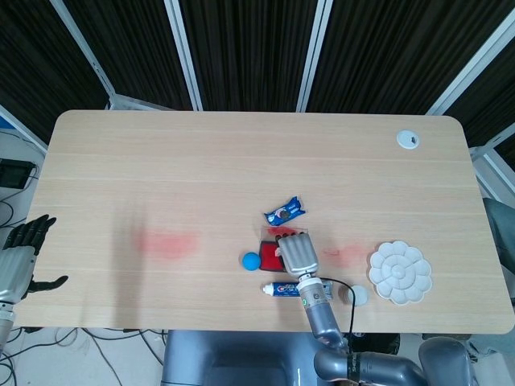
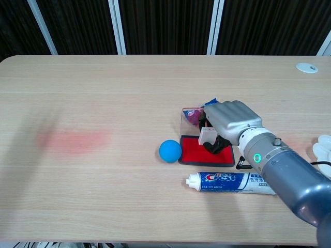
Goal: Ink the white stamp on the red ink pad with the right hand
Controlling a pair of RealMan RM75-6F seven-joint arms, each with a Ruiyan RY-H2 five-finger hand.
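My right hand (image 2: 231, 120) (image 1: 295, 251) grips the small white stamp (image 2: 207, 134), fingers curled over it. The stamp's base touches the red ink pad (image 2: 201, 150) (image 1: 269, 252), which lies in a black tray with its clear lid (image 2: 189, 118) propped open behind. In the head view the hand hides the stamp and much of the pad. My left hand (image 1: 22, 253) hangs off the table's left edge, fingers apart, holding nothing.
A blue ball (image 2: 170, 150) sits just left of the pad. A Crest toothpaste tube (image 2: 230, 182) lies in front of it. A blue snack packet (image 1: 285, 212) lies behind. A white flower-shaped palette (image 1: 400, 273) is at the right. Red stains (image 2: 75, 140) mark the table.
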